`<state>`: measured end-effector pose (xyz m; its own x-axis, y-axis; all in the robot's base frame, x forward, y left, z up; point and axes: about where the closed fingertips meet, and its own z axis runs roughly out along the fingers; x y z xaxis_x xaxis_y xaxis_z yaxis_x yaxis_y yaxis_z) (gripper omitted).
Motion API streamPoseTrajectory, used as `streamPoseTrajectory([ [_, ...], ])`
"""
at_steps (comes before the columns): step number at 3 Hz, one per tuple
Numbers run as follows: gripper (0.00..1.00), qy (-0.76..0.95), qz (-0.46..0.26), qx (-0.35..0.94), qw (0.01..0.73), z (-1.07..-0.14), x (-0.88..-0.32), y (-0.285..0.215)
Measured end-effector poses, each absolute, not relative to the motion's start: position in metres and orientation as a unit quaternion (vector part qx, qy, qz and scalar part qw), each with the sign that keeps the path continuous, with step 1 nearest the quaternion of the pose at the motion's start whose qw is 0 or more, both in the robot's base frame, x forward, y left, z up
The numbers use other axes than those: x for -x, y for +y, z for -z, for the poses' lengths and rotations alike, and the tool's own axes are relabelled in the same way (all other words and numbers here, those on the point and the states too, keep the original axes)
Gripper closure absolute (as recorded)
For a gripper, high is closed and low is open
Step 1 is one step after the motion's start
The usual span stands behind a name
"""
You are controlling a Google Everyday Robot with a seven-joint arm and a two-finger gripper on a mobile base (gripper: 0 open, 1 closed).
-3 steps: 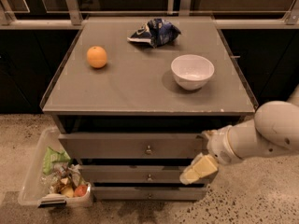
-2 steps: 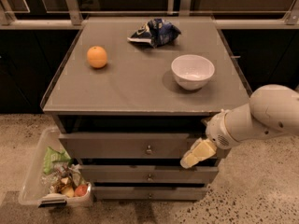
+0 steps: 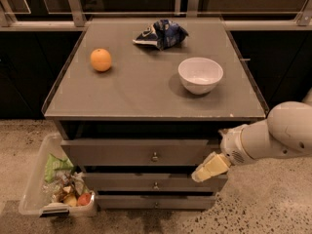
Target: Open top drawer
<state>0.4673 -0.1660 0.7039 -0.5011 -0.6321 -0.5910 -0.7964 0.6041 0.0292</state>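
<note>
A break-room or kitchenette setting was indicated: a drawer cabinet (image 3: 112, 182), its worktop (image 3: 141, 87) set with an orange (image 3: 101, 60), a white bowl (image 3: 200, 74) and a snack bag (image 3: 161, 34), speckled stone flooring (image 3: 258, 204), and a clear bin (image 3: 30, 198) of food scraps. The hand (image 3: 210, 166) was seen at the cabinet's right front.

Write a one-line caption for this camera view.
End effector beside the lower right corner of the top drawer; orange, bowl and bag on the cabinet top.

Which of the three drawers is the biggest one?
The top drawer, just under the tabletop: its front is wider and taller than the middle drawer and the bottom drawer. The pincer is at its lower right corner.
</note>
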Motion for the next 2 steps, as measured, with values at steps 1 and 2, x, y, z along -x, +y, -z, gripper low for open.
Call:
streamPoseTrajectory([
  [1, 0.00, 0.868, -0.136, 0.389, 0.276, -0.684, -0.458, -0.180],
  [2, 0.00, 0.867, -0.113, 0.382, 0.300, -0.673, -0.475, -0.183],
])
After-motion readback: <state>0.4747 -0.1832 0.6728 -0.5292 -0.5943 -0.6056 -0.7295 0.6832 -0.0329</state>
